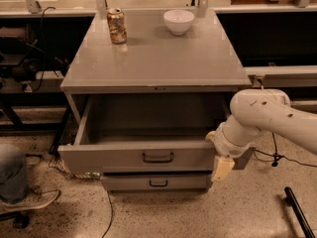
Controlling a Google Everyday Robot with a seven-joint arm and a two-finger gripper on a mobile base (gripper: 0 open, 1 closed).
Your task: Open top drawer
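Note:
The top drawer [114, 158] of the grey cabinet stands pulled out towards me. Its deep grey interior [148, 118] shows and looks empty. A small dark loop handle [158, 157] sits at the centre of its front. My gripper [222, 168] hangs down off the white arm [267, 115] at the right end of the drawer front, well to the right of the handle and not on it. Below, a shallower drawer [158, 183] with a like handle is closed.
On the cabinet top [158, 58] stand a drink can [117, 26] at the back left and a white bowl [179, 21] at the back right. A person's shoe and leg [20, 197] are at the lower left. Cables lie on the floor. A dark bar [297, 212] is at the lower right.

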